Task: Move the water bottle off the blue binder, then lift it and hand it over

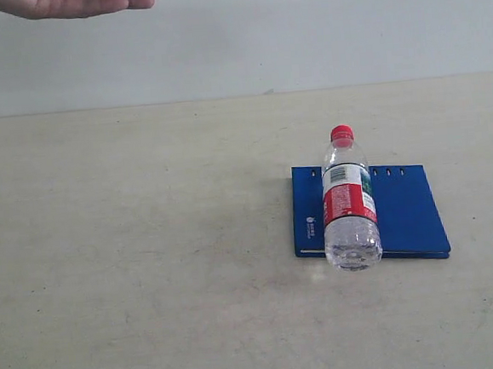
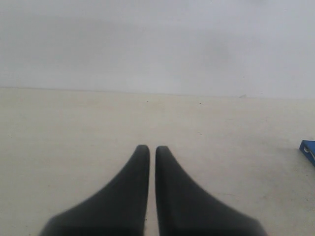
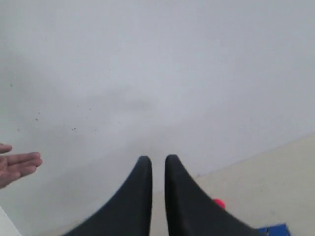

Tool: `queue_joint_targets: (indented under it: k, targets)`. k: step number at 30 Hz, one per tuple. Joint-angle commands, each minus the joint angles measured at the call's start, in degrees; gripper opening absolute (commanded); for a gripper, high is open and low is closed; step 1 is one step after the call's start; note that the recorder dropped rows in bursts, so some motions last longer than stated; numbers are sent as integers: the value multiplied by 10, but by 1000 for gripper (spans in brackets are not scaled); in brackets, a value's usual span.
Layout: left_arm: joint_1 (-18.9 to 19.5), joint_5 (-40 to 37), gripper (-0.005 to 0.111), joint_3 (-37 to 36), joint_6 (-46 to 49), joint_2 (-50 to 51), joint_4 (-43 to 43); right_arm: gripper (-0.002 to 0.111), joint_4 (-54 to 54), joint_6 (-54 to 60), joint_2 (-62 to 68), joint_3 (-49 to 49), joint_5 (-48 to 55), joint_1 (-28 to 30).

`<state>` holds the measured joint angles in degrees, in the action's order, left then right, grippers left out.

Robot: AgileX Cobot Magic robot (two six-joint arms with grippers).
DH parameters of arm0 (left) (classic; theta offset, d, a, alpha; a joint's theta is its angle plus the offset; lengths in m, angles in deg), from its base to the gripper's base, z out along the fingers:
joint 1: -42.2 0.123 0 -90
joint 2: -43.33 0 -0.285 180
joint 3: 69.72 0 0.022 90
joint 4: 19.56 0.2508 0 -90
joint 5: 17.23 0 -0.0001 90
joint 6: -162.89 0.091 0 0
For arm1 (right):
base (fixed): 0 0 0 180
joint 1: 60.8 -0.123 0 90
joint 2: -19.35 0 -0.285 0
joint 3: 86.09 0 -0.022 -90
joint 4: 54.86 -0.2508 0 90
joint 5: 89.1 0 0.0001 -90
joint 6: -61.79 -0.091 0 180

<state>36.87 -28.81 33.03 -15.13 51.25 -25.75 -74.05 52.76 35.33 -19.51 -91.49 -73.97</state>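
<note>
The water bottle (image 1: 348, 198), clear with a red cap and a red, white and green label, lies on its side on the blue binder (image 1: 407, 210), its base sticking out over the binder's front edge. Neither gripper shows in the exterior view. In the left wrist view my left gripper (image 2: 152, 147) is shut with nothing in it, above bare table, and a corner of the blue binder (image 2: 309, 149) shows at the frame's edge. My right gripper (image 3: 157, 158) is shut and empty too. Beside its finger the red cap (image 3: 219, 203) peeks out, with a bit of the binder (image 3: 273, 230).
A person's open hand (image 1: 78, 3) reaches in at the top left of the exterior view, and the hand (image 3: 17, 167) also shows in the right wrist view. The beige table (image 1: 149, 243) meets a pale wall at the back.
</note>
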Motion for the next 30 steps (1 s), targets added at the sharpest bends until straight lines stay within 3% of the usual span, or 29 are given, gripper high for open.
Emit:
queue_joint_targets:
  k: [1,3,7,9,17,21,25,30]
  targets:
    - [-3,8,4,0,1,-1,-1,16,143,23,183,-116,73,0]
    - [-3,8,4,0,1,-1,-1,27,151,54,297,-160,87,0]
    - [-3,8,4,0,1,-1,-1,63,121,72,504,-269,125,-1]
    - [-3,8,4,0,1,-1,-1,72,84,79,576,-321,159,-1]
    - [-3,8,4,0,1,-1,-1,71,9,128,884,-624,418,-1]
    - [-3,8,4,0,1,-1,-1,71,5,121,987,-770,495,0]
    - [-3,8,4,0,1,-1,-1,71,6,90,1061,-862,525,0]
    - [-3,8,4,0,1,-1,-1,71,32,56,1117,-898,492,0]
